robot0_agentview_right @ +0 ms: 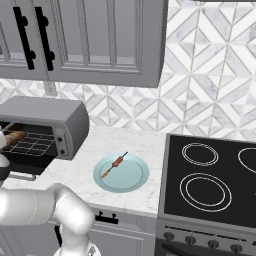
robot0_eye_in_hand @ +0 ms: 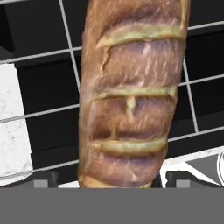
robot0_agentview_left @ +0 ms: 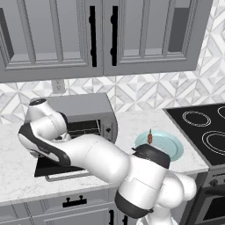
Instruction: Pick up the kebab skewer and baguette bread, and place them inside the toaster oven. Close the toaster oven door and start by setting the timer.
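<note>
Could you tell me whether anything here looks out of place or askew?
Nothing stands out. The golden-brown slashed baguette bread is held in the gripper just above the grey toaster oven's wire rack, and the thin kebab skewer rests on the pale blue plate.

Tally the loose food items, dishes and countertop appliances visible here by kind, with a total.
Baguette bread, held just above the wire rack inside the toaster oven: 1
Kebab skewer, on the plate: 1
Plate, light blue: 1
Toaster oven, door down: 1
Total: 4

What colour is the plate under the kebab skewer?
Pale blue plate, clearest in the right base view.
</note>
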